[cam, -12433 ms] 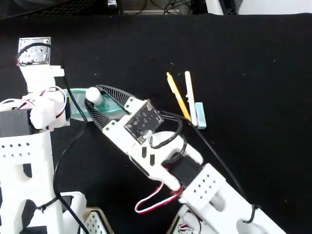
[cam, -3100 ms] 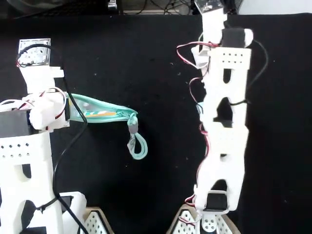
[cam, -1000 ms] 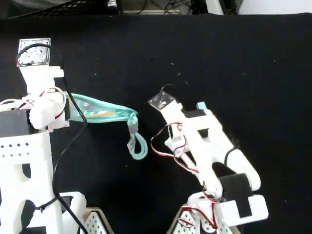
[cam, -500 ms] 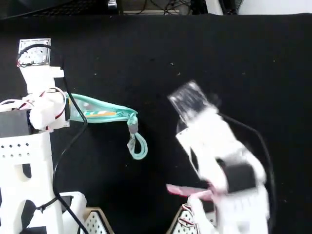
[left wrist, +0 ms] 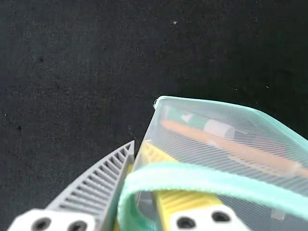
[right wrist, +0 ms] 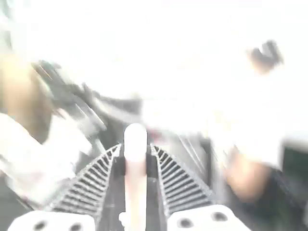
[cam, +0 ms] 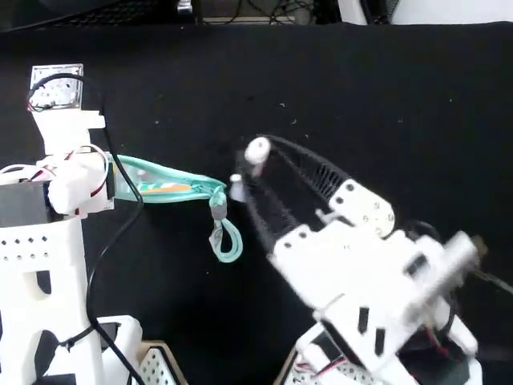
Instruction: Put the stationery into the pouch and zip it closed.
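The teal mesh pouch (cam: pixel 164 181), pinched by the left gripper (left wrist: pixel 140 147), pointed lengthwise at the right gripper (cam: pixel 250 166), just beside it clutching a white pen (right wrist: pixel 135 140)

Bright, even light falls on the black surface (cam: pixel 401 80); the white arms (cam: pixel 48 265) shine. In the right wrist view, glare washes out all behind the gripper (right wrist: pixel 136 149).

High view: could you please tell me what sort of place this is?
Likely a robotics lab bench: a black-covered table, the white left arm and right arm mounted at its near edge, and cables behind it.
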Robot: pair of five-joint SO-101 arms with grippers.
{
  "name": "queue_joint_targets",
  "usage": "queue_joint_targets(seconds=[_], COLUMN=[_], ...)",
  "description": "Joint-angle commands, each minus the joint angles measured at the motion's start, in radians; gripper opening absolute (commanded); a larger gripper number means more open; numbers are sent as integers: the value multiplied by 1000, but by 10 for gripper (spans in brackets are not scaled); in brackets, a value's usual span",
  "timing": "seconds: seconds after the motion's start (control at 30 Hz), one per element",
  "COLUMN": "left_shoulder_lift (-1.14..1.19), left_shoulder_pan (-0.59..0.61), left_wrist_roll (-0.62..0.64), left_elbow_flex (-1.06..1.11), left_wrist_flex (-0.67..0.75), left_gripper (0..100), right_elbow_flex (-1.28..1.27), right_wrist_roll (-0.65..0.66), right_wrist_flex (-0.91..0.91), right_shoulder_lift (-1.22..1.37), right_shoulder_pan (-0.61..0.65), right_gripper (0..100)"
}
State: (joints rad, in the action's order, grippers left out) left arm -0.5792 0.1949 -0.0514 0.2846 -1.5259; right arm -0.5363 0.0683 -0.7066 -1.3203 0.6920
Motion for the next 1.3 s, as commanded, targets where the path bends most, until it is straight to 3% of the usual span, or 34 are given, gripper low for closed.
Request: queue_joint_targets(seconds=[0.0, 0.23, 0.5, 0.7, 1.1, 1.17, 1.27], left_shoulder_lift=[18, 18, 18, 18, 18, 18, 18], left_shoulder_pan=[-4, -4, -4, -4, -4, -4, -2], left_wrist_roll=[-6, -6, -6, -6, -6, -6, -6], left_elbow_flex=[42, 42, 42, 42, 42, 42, 42], left_wrist_flex=[11, 11, 11, 11, 11, 11, 11], left_gripper=[30, 30, 30, 30, 30, 30, 30], right_elbow_flex=[-51, -145, -188, -219, -435, -426, -338], right_wrist_roll=[60, 91, 91, 84, 92, 103, 169], right_wrist_flex=[186, 301, 405, 405, 399, 390, 236], right_shoulder_lift=[2, 4, 111, 237, 252, 254, 275], right_shoulder_pan=[106, 183, 184, 184, 183, 181, 184], right_gripper=[12, 12, 12, 12, 12, 34, 126])
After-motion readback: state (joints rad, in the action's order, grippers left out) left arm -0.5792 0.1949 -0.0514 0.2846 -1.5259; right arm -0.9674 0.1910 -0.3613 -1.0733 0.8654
